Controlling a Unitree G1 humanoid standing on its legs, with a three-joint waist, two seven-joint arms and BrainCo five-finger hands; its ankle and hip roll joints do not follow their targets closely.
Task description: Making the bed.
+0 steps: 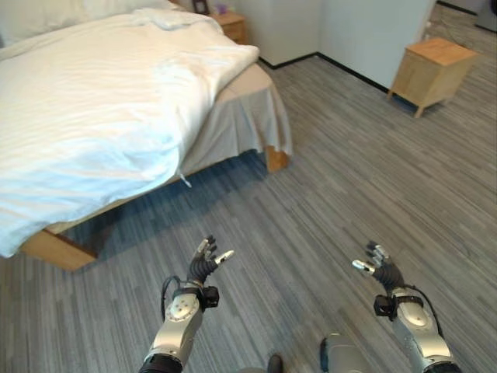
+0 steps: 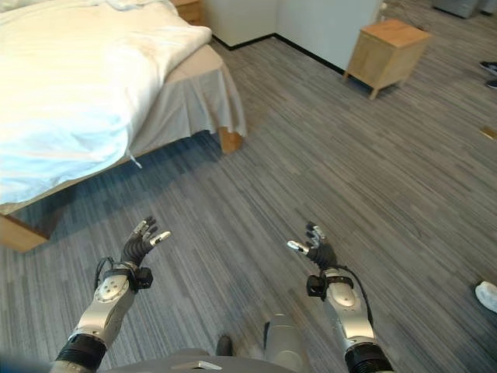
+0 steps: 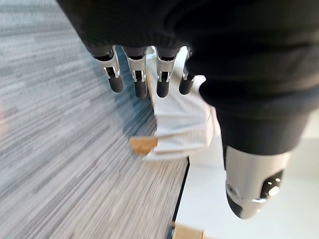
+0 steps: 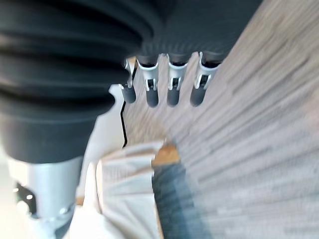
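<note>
- One bed [image 1: 256, 116] with a pale wooden frame and a beige skirt, in the upper left of the left eye view.
- One rumpled white duvet [image 1: 101, 109] spread over that bed, its near edge hanging over the side at the left, its far corner lying on the mattress corner at upper centre.
- Two wooden bed legs counted: one at the near left [image 1: 58, 250], one at the foot corner [image 1: 276, 159].
- Two light wooden nightstands: one by the wall at upper right [image 1: 432, 71], one behind the bed at top centre [image 1: 231, 26].
- One grey striped plank floor [image 1: 349, 186] across the rest of the frame.
- Two robot hands, both low in the frame above the floor, well apart from the bed.
- Left hand [image 1: 208, 262] at lower centre-left: fingers loosely spread, released, grasping nothing.
- Right hand [image 1: 380, 266] at lower right: fingers likewise relaxed, released, grasping nothing.
- One white shoe [image 2: 488, 295] at the right edge of the right eye view, another dark shoe [image 2: 488, 67] at its upper right.
</note>
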